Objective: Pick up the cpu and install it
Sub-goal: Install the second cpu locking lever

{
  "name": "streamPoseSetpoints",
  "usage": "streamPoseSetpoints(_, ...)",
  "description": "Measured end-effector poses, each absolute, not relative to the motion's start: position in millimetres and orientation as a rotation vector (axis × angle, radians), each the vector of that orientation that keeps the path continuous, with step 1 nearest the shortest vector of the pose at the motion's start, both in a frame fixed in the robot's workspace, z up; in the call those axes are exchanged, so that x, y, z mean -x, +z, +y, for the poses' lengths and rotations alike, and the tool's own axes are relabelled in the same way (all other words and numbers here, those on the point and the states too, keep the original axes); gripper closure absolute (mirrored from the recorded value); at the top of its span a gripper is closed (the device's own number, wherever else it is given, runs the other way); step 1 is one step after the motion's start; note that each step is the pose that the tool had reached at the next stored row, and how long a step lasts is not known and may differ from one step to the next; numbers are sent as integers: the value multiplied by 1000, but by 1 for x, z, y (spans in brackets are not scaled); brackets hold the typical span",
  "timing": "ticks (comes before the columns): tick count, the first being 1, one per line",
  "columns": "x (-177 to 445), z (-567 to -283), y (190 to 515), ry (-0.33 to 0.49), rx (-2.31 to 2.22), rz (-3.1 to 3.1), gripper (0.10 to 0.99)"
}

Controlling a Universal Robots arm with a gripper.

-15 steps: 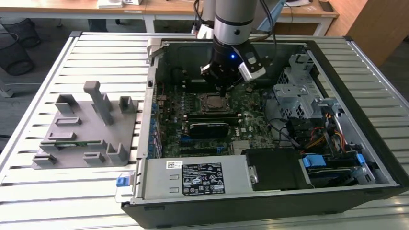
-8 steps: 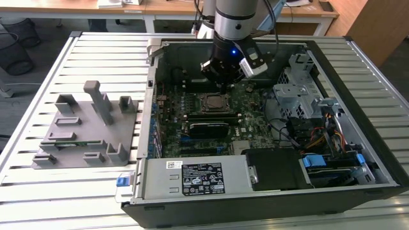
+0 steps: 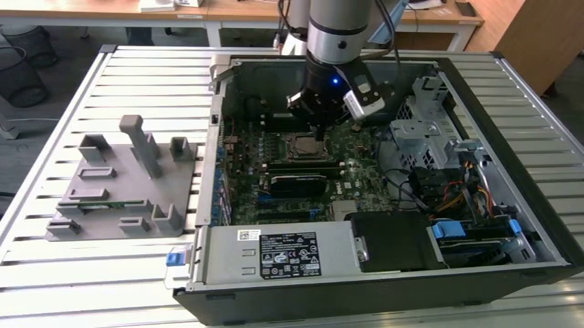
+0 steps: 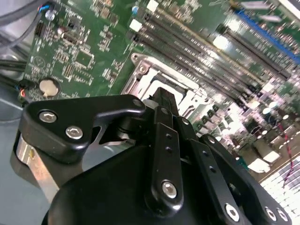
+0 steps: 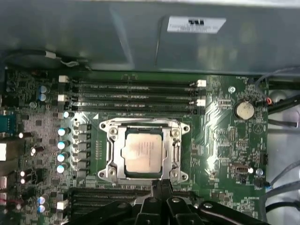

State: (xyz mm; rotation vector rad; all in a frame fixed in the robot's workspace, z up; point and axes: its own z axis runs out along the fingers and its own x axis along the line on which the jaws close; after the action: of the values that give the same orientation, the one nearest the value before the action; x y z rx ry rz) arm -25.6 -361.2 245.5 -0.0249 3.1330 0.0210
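CPU (image 5: 143, 153) sits in the socket (image 5: 144, 149) on the board (image 5: 220, 140), inside the open PC case (image 3: 511, 75); looks about square to the frame, tho full seating can't be confirmed. Gripper (image 5: 159, 183) hovers right at the socket's edge, just above the chip. Fingers are closed, and nothing seen held. Risks, as judgement: if the chip is slightly off its keys, any downward push could bend socket pins; a sideways nudge from the fingers could skew it. Grey fixture (image 3: 128, 184) sits outside the case on the table (image 3: 55, 266), close by.
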Motion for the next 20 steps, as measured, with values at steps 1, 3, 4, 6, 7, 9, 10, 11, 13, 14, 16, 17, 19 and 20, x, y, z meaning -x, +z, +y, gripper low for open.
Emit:
streamPoseSetpoints(1,26,-364,246,22,25,3134,980)
streamPoseSetpoints(3,26,-366,245,28,25,3133,980)
streamPoseSetpoints(4,26,-366,245,30,25,3133,980)
streamPoseSetpoints(6,26,-366,245,43,25,3133,980)
streamPoseSetpoints(7,26,-367,245,56,25,3133,980)
streamPoseSetpoints(9,26,-369,244,99,25,3132,980)
streamPoseSetpoints(10,26,-370,243,112,25,3131,980)
streamPoseSetpoints(11,26,-373,243,117,25,3131,980)
streamPoseSetpoints(13,26,-380,241,124,25,3131,980)
streamPoseSetpoints(14,26,-382,241,125,25,3131,980)
streamPoseSetpoints(16,26,-385,240,125,25,3131,980)
streamPoseSetpoints(17,27,-386,239,125,25,3131,980)
streamPoseSetpoints(19,31,-386,239,126,25,3131,980)
streamPoseSetpoints(20,34,-386,238,126,25,3131,980)
